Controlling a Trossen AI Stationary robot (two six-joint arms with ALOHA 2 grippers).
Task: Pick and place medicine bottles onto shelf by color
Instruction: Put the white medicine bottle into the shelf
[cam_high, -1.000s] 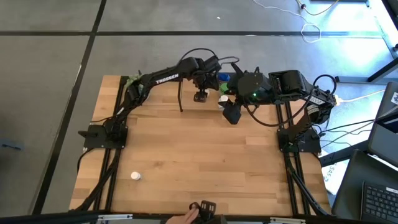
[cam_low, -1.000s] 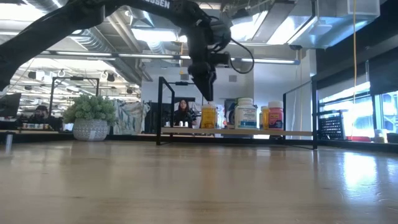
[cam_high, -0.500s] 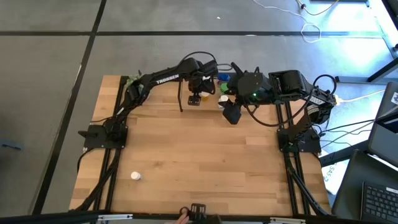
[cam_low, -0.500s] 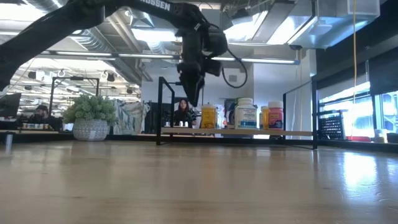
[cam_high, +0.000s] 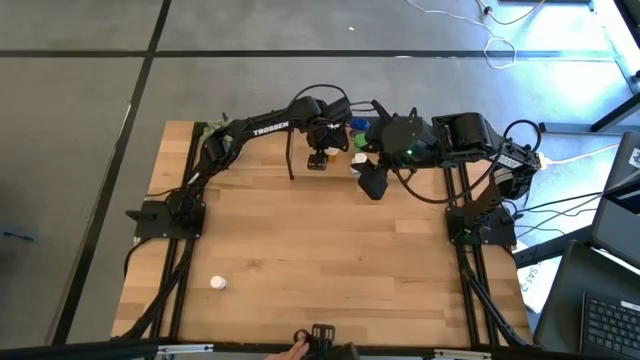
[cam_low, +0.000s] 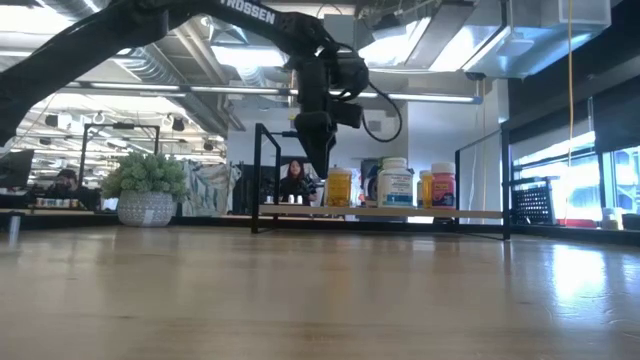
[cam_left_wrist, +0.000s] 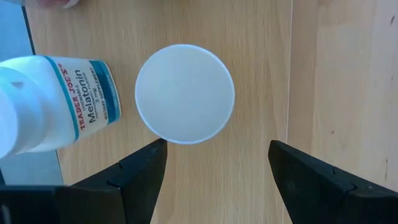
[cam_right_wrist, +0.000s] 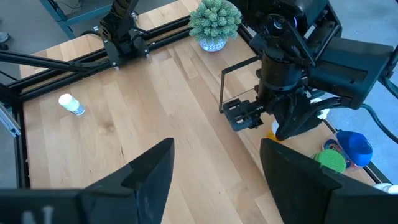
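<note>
Several medicine bottles (cam_low: 396, 183) are lined up on the shelf (cam_low: 380, 212) at the far edge of the table (cam_high: 320, 260); in the low view an orange one, a larger white one and a pink-red one are seen standing upright on its light-wood board. A white cap (cam_left_wrist: 185, 93) is seen from straight above in the left wrist view, next to a white bottle with a blue label (cam_left_wrist: 56, 102) that appears tilted in the frame. One more small white bottle (cam_high: 217, 283) is left alone on the near left part of the table, well apart from the shelf.

The left gripper (cam_high: 318, 160) is held above the shelf, pointing down beside the white cap, with its fingers (cam_left_wrist: 140, 171) spread apart and nothing touched. The right gripper (cam_high: 372, 183) is parked just beside the shelf's right part, its fingers (cam_right_wrist: 152, 171) also spread apart and empty.

A green plant ball in a pot (cam_low: 146, 187) is placed at the far left corner of the table.
</note>
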